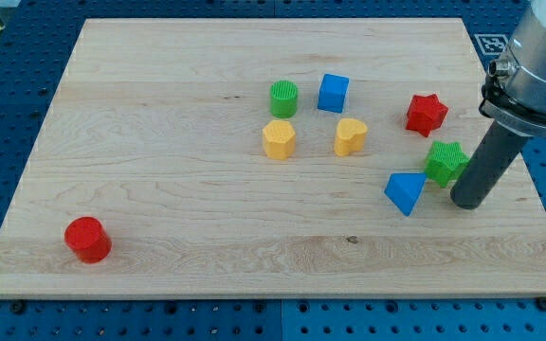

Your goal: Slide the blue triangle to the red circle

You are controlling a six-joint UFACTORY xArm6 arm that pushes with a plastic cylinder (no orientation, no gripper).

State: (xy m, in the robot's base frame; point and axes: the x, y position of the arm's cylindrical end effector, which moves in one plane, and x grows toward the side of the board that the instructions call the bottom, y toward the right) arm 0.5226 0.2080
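The blue triangle [405,192] lies at the view's right on the wooden board [159,142]. The red circle [88,239] sits far off at the view's bottom left. My tip [468,201] rests on the board just to the right of the blue triangle, with a gap between them. The tip is directly below and right of the green star [445,162], close to touching it.
A red star [427,114] lies above the green star. A blue cube [333,93], a green cylinder [284,98], a yellow hexagon [279,138] and a yellow heart [351,136] cluster at the board's middle. The board's right edge is near the tip.
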